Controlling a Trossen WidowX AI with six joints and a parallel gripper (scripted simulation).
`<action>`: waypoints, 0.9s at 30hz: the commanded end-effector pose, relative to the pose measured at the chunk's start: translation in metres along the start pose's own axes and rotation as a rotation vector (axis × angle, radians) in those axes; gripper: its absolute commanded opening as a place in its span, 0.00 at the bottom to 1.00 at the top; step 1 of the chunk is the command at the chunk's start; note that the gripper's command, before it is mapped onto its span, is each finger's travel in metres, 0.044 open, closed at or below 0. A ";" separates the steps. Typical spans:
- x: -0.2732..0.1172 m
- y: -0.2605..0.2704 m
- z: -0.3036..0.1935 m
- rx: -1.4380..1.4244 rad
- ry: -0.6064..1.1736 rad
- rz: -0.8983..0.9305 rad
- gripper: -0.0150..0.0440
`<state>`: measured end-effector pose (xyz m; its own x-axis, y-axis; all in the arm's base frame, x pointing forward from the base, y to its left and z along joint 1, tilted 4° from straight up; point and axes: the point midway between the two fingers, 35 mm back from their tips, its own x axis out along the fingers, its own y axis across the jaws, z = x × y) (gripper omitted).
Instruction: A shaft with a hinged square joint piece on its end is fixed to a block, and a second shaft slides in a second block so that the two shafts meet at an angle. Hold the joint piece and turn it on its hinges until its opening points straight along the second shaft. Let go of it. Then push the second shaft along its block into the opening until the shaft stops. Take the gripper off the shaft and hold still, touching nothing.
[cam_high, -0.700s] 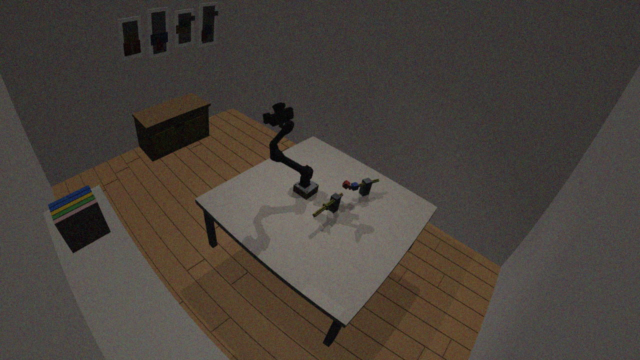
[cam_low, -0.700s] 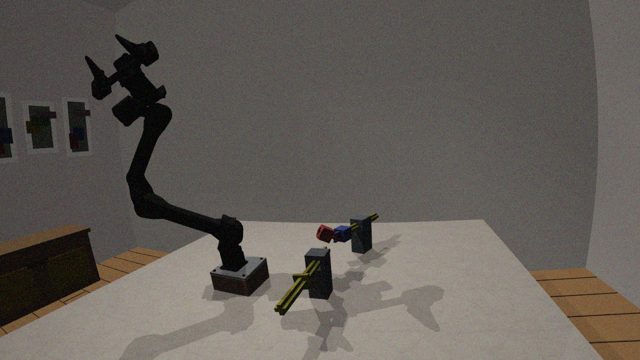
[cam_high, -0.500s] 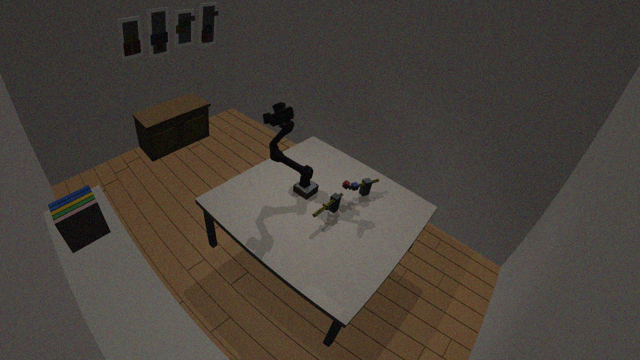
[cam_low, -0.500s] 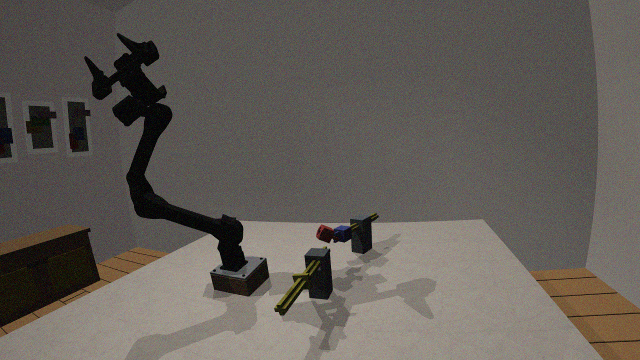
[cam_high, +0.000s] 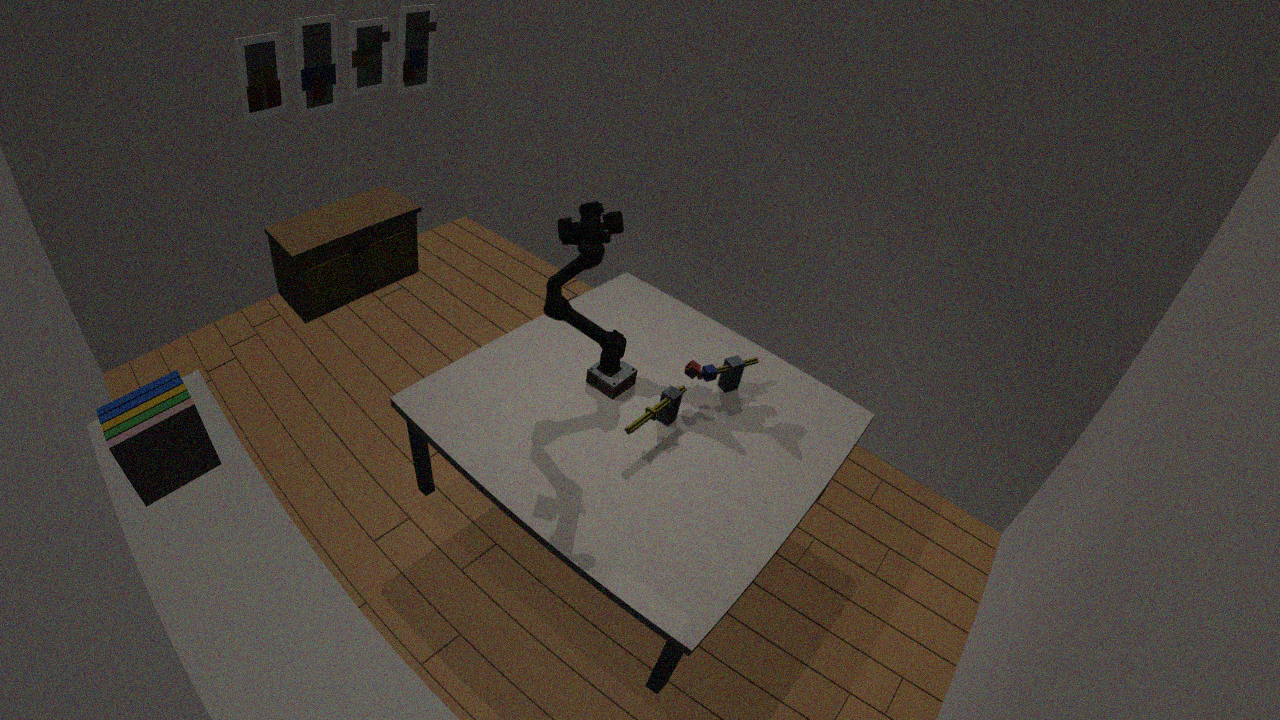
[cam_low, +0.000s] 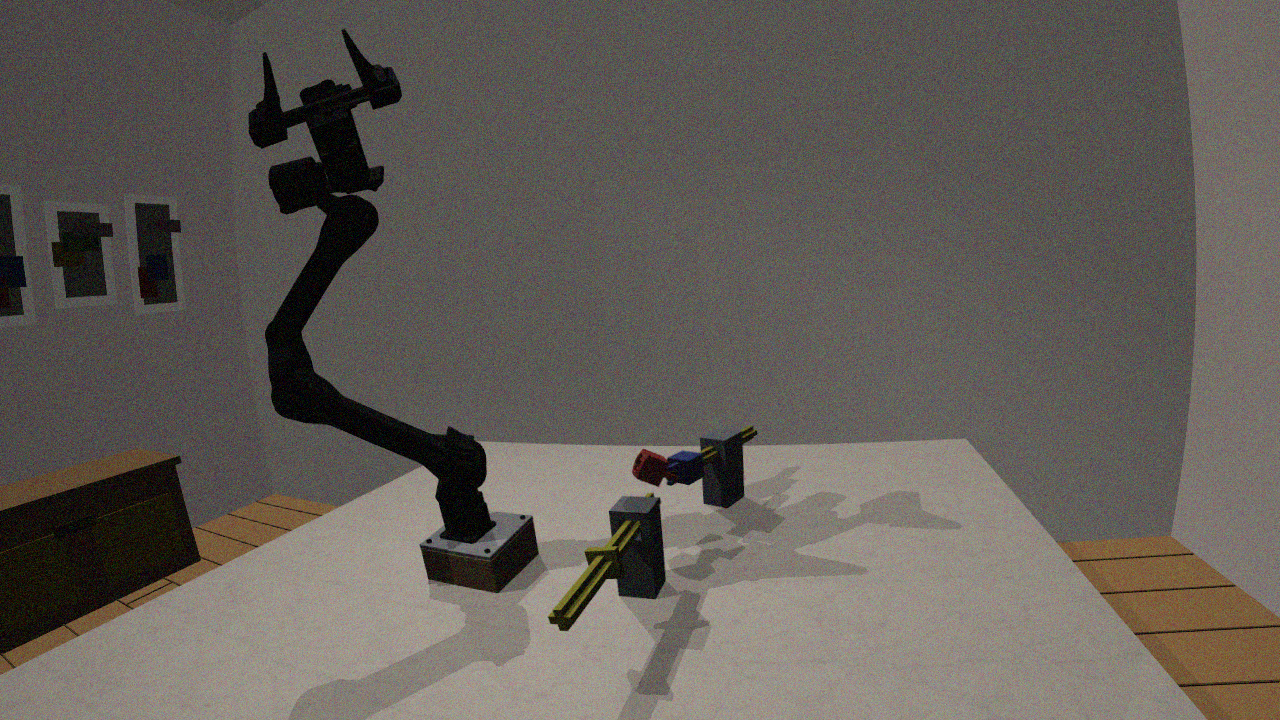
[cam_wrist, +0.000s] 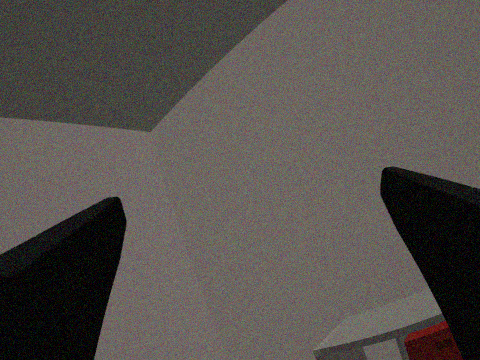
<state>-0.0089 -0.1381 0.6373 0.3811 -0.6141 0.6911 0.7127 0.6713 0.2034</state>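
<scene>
My gripper (cam_low: 304, 42) (cam_wrist: 254, 196) is open and empty, fingers up, high above the table and far from the shafts. The red joint piece (cam_high: 692, 368) (cam_low: 649, 467) hangs on a blue hinge part (cam_high: 709, 371) (cam_low: 684, 467) at the end of the first shaft (cam_high: 750, 361) (cam_low: 748, 435), held by the rear grey block (cam_high: 731, 376) (cam_low: 723, 474). It is tilted; I cannot tell exactly where its opening points. The yellow second shaft (cam_high: 640, 422) (cam_low: 581, 591), with a collar, passes through the front grey block (cam_high: 668, 409) (cam_low: 640, 559). Its far tip stands apart from the red piece.
The arm's base (cam_high: 611, 377) (cam_low: 479, 551) stands on the white table (cam_high: 501, 394) (cam_low: 895, 626), left of both blocks. A wooden cabinet (cam_high: 349, 250) (cam_low: 89, 537) stands beyond the table. The wrist view shows walls, the ceiling and a red thing (cam_wrist: 430, 342) at lower right.
</scene>
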 end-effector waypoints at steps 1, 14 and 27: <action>0.000 0.037 -0.003 -0.006 -0.014 0.102 1.00; -0.017 0.142 -0.026 0.007 0.019 0.405 1.00; -0.055 0.231 -0.063 0.047 0.129 0.686 1.00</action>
<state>0.1539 0.0068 0.6142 0.7620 -0.1486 0.6302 0.3295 0.9268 -0.1799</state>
